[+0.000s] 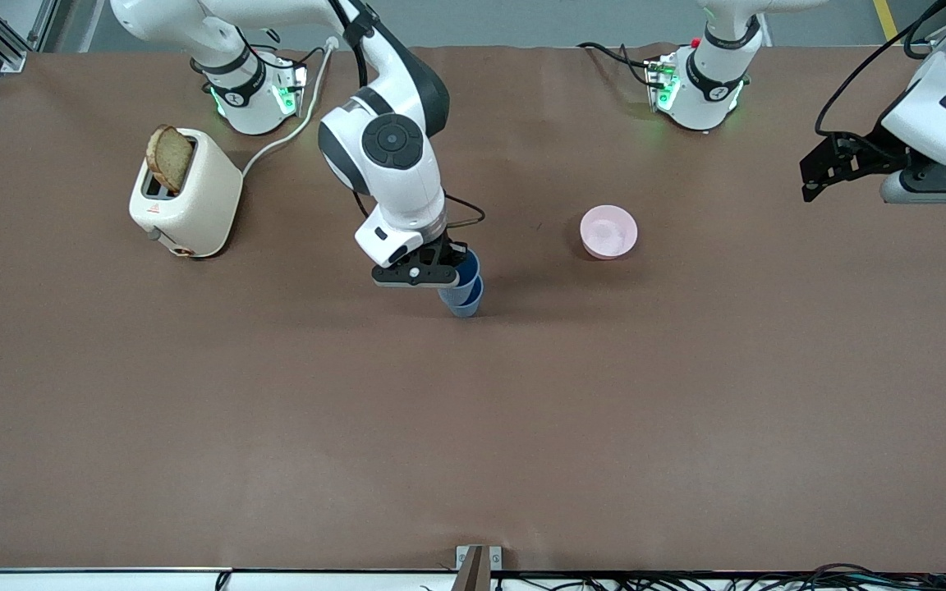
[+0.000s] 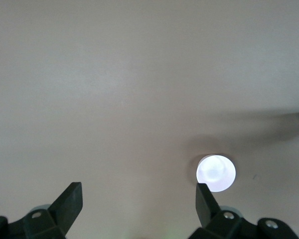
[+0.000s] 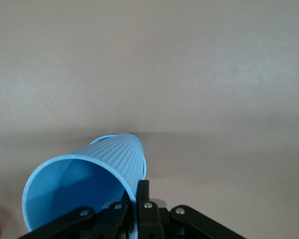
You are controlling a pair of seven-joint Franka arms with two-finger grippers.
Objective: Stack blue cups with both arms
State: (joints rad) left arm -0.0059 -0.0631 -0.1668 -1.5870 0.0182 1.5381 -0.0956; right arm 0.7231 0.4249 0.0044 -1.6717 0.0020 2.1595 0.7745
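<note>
Two blue cups stand near the table's middle. The upper blue cup (image 1: 468, 269) leans, its base nested in the lower blue cup (image 1: 465, 302), which rests on the table. My right gripper (image 1: 448, 267) is shut on the upper cup's rim. In the right wrist view the fingers (image 3: 142, 191) pinch the wall of the upper cup (image 3: 84, 191), one inside and one outside. My left gripper (image 1: 807, 179) is open and empty, held high over the left arm's end of the table, where that arm waits. In the left wrist view the left gripper (image 2: 138, 191) holds nothing between its spread fingers.
A pink bowl (image 1: 608, 231) sits between the cups and the left arm's end; it also shows in the left wrist view (image 2: 216, 173). A cream toaster (image 1: 185, 197) with a bread slice (image 1: 169, 158) stands toward the right arm's end, its cable running to the base.
</note>
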